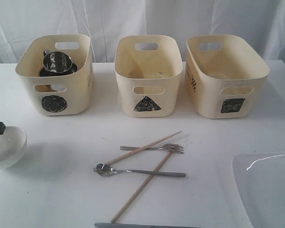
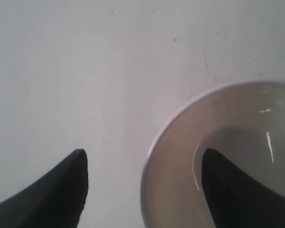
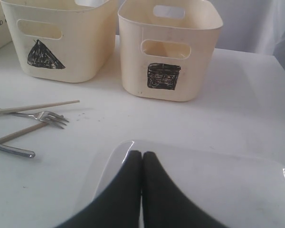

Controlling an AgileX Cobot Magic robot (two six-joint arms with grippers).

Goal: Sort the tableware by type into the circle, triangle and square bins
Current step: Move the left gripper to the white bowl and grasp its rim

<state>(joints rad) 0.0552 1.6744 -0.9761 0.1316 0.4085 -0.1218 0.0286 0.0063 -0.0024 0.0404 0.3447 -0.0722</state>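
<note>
At the left edge of the table [image 1: 61, 190], the left gripper [image 2: 143, 152] has its two black fingers [image 2: 61, 190] spread wide and holds nothing. One finger hangs over the inside of the small white bowl [image 2: 180, 156] and the other over the bare tabletop outside it, so the bowl's rim lies between them. From the outside camera, only a dark bit of this gripper shows, at the far rim of the bowl. On the right side, the right gripper [image 3: 141, 154] has its fingers pressed together with nothing between them, poised over the near edge of the big white plate [image 3: 228, 190], which lies flat at the front right corner of the table. In the middle of the table, the cutlery lies in a loose heap. The fork [image 1: 156, 148] crosses one chopstick [image 1: 133, 153], and the spoon [image 1: 128, 171] lies nearer the front with its handle across the other chopstick [image 1: 133, 197]. Behind them, three cream bins stand in a row, apart from one another. The circle bin [image 1: 78, 95] is on the left, the triangle bin [image 1: 128, 95] in the middle and the square bin [image 1: 206, 102] on the right. A shiny steel mug [image 1: 57, 61] stands inside the circle bin, with a second dark round rim under it. Nothing can be made out in the other two bins.
</note>
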